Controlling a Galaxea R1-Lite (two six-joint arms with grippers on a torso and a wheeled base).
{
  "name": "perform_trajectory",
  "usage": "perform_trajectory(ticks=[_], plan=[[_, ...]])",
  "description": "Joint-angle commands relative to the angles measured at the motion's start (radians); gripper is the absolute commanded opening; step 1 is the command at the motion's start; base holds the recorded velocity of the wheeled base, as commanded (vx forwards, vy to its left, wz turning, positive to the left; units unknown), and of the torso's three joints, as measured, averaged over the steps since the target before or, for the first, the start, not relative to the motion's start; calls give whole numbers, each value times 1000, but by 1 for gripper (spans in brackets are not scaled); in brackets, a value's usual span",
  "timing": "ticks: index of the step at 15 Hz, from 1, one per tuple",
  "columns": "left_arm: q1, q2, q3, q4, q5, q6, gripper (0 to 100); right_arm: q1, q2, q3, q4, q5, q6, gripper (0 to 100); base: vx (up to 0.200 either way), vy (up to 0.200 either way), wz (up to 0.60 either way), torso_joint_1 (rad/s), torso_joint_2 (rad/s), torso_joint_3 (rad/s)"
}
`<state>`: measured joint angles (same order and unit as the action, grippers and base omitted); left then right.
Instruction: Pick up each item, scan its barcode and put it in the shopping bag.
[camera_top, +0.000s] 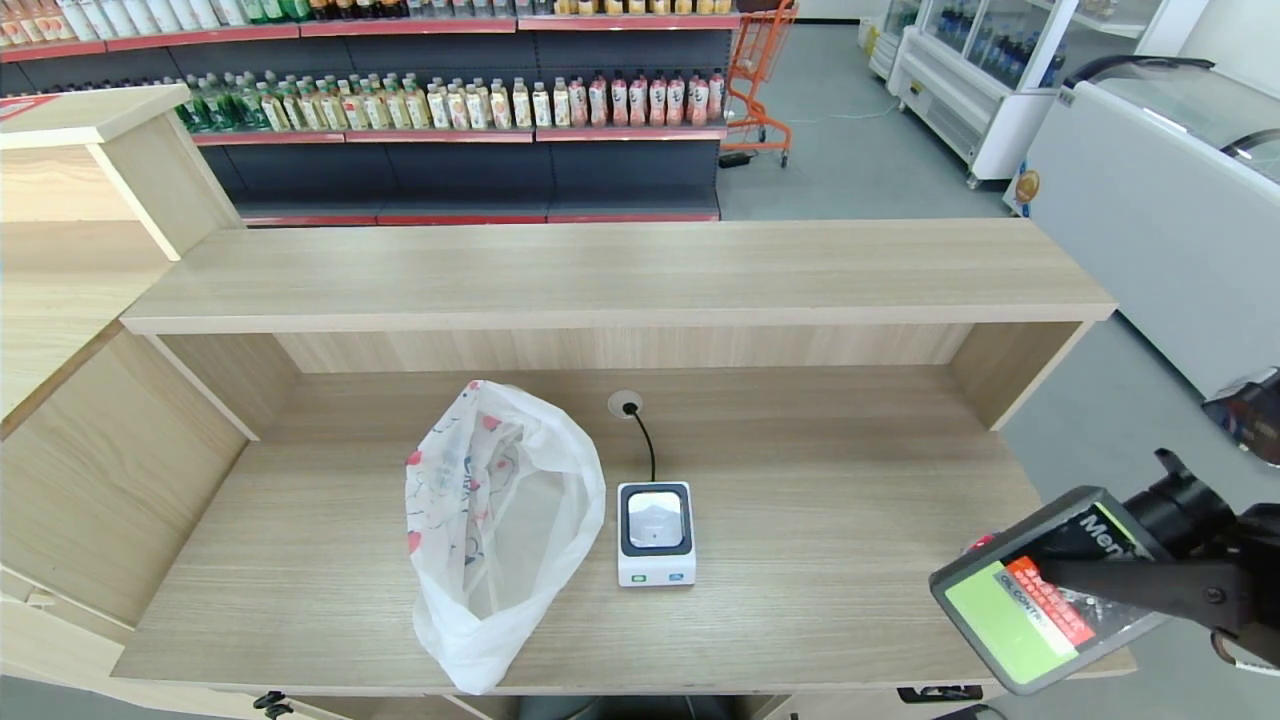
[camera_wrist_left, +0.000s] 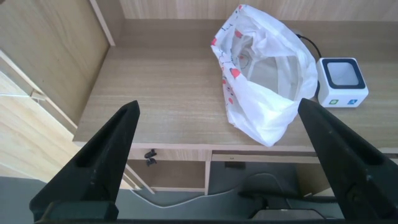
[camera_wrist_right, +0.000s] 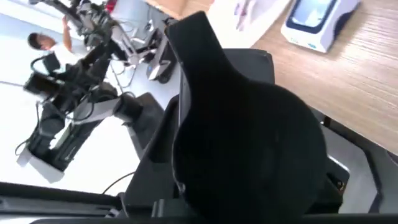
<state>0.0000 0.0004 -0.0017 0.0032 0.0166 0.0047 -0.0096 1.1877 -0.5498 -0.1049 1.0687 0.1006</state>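
A white plastic shopping bag (camera_top: 500, 520) lies open on the wooden counter (camera_top: 850, 520), its mouth facing the front edge. Just to its right stands the white barcode scanner (camera_top: 656, 533) with its dark window facing up. Off the counter's front right corner, my right gripper (camera_top: 1120, 590) is shut on a dark grey pump bottle with a green and red label, holding it tilted above the edge. That bottle (camera_wrist_right: 249, 143) looms dark in the right wrist view, with the scanner (camera_wrist_right: 317, 22) beyond it. My left gripper (camera_wrist_left: 217, 168) hangs open in front of the front edge, facing the bag (camera_wrist_left: 264, 81) and scanner (camera_wrist_left: 342, 81).
A raised shelf (camera_top: 620, 275) and side walls (camera_top: 110, 480) enclose the counter at the back and sides. The scanner's black cable (camera_top: 645, 440) runs to a hole at the back. Bottle shelves (camera_top: 450, 105), an orange cart (camera_top: 760, 70) and freezers (camera_top: 1150, 190) stand beyond.
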Motion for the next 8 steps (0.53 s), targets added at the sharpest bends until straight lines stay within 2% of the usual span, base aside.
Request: perform_trajectory(ticks=[1,4,8], plan=[[0,0,0,0,0,0,100,-20,72,24,-47,-56,7,0,0,0,0,0,0,0],[0,0,0,0,0,1,100,-17,102,24,-70,-108,7,0,0,0,0,0,0,0],[0,0,0,0,0,1,100,-20,70,60,-68,-113,8,0,0,0,0,0,0,0]])
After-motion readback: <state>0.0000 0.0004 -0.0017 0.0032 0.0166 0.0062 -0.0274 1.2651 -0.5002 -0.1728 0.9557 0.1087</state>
